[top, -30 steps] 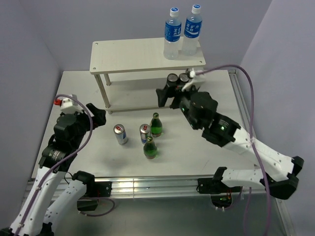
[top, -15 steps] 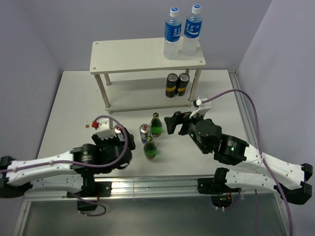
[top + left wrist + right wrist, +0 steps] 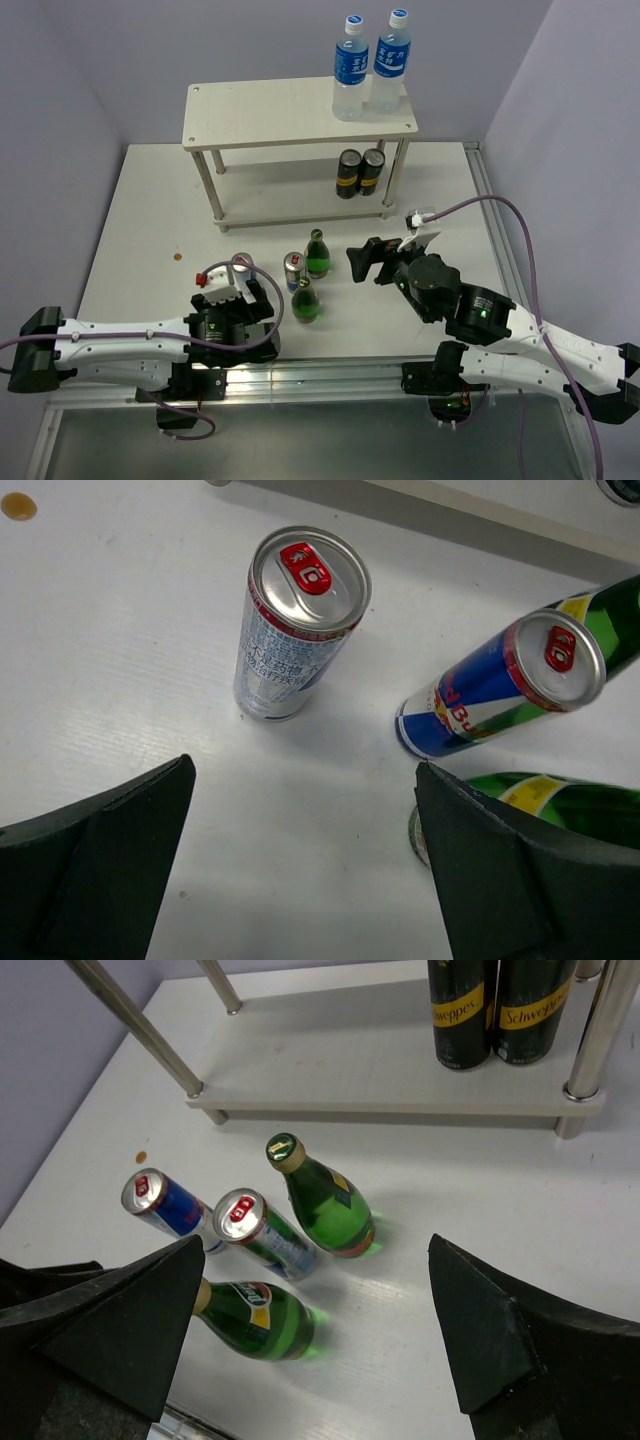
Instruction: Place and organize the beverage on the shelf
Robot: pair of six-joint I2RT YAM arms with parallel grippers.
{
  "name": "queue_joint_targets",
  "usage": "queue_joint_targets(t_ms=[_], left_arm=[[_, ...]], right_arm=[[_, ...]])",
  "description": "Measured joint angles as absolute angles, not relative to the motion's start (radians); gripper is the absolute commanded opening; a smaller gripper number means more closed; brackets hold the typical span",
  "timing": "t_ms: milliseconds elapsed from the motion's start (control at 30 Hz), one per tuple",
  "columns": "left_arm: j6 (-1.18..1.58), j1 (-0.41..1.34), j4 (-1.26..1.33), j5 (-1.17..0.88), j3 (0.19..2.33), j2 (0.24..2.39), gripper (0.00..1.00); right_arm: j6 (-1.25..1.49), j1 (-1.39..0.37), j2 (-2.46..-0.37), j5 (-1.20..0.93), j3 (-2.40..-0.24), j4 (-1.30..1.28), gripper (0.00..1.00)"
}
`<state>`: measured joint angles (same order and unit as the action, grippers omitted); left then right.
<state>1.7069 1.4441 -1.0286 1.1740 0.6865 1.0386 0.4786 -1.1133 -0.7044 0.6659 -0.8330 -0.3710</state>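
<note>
Your left gripper (image 3: 302,800) jaws apart, empty, facing silver can (image 3: 295,630). Blue can (image 3: 495,690) beside it: 2 on table (image 3: 140,220). 2 green bottles (image 3: 317,255) next. Shelf (image 3: 260,115) behind: 2 dark cans (image 3: 349,172) on lower tier, 2 water bottles (image 3: 350,70) on top. Your right gripper (image 3: 315,1260) apart, empty.

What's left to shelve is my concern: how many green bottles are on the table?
2. One green bottle stands beside the blue Red Bull can, nearer the shelf; the other stands just in front of it. None appears hidden.
</note>
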Motion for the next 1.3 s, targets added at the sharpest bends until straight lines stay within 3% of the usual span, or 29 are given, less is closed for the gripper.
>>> queue_joint_targets(t_ms=[400,1000,1300], left_arm=[[1.205,1.197,-0.457,1.107,0.527,1.038,0.99],[0.96,0.985,-0.082,1.028,0.525,1.257,0.99],[0.911,0.901,0.081,0.998,0.473,1.33,0.86]], right_arm=[[0.496,-1.113,-0.68,0.667,-0.786,-0.378,1.0],[0.505,-1.113,-0.679,0.664,-0.75,-0.363,1.0],[0.508,-1.113,-0.697,0.643,-0.717,-0.36,1.0]])
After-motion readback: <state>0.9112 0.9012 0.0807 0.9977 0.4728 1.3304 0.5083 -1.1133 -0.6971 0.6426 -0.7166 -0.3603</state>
